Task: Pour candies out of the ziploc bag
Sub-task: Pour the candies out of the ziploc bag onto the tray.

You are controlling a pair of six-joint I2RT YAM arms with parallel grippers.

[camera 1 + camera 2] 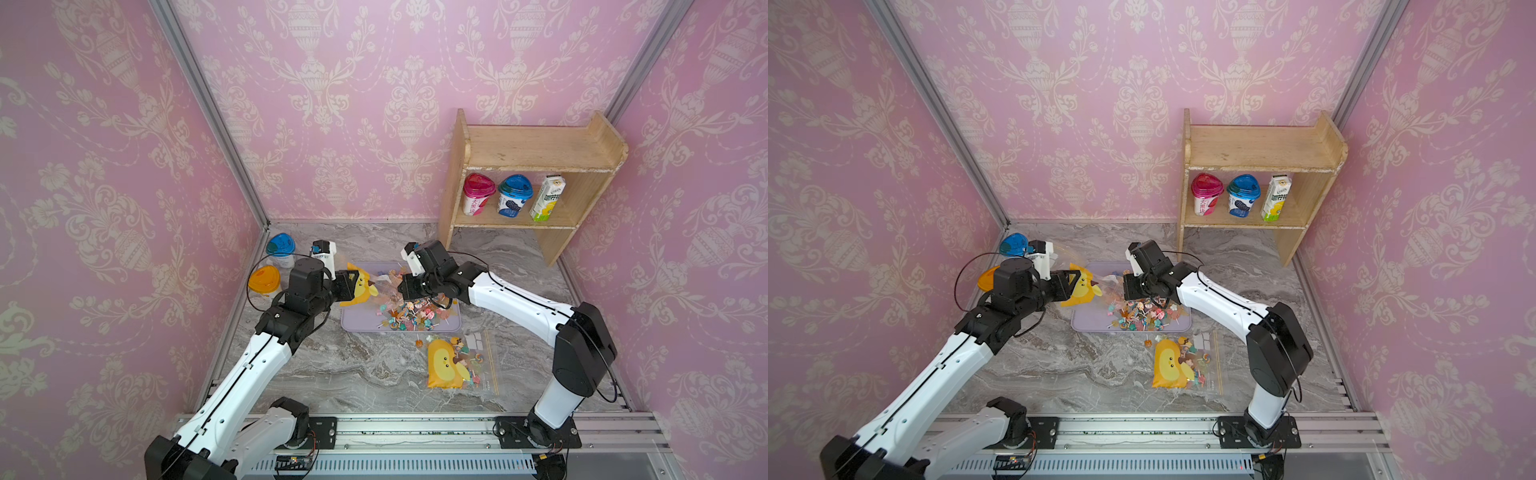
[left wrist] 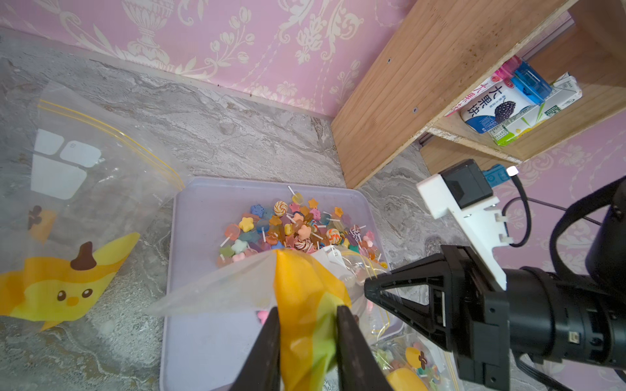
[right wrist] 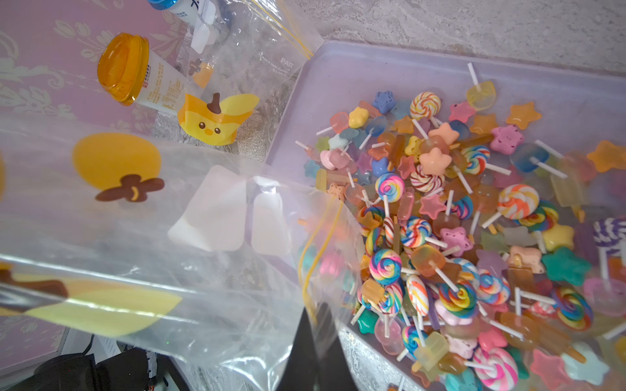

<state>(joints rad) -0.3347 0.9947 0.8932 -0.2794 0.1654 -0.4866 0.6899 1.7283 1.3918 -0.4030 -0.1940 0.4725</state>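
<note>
A clear ziploc bag (image 1: 360, 289) with a yellow duck print hangs stretched over the lavender tray (image 1: 361, 322). My left gripper (image 2: 308, 309) is shut on the bag's bunched yellow bottom (image 2: 305, 287). My right gripper (image 3: 315, 311) is shut on the film at the yellow zip line of the bag (image 3: 169, 237), at its mouth. The mouth points down at the pile of candies (image 3: 457, 237) in the tray (image 3: 372, 74): swirl lollipops, stars and flowers. In both top views the candies (image 1: 1142, 313) fill the tray's right half. The held bag looks nearly empty.
A second duck-print bag (image 1: 453, 363) with candies inside lies flat in front of the tray, one loose candy (image 1: 419, 343) beside it. An empty bag (image 2: 67, 203) lies left of the tray, near a blue-lidded cup (image 1: 280, 249) and an orange-lidded cup (image 1: 264, 282). A wooden shelf (image 1: 536, 149) stands back right.
</note>
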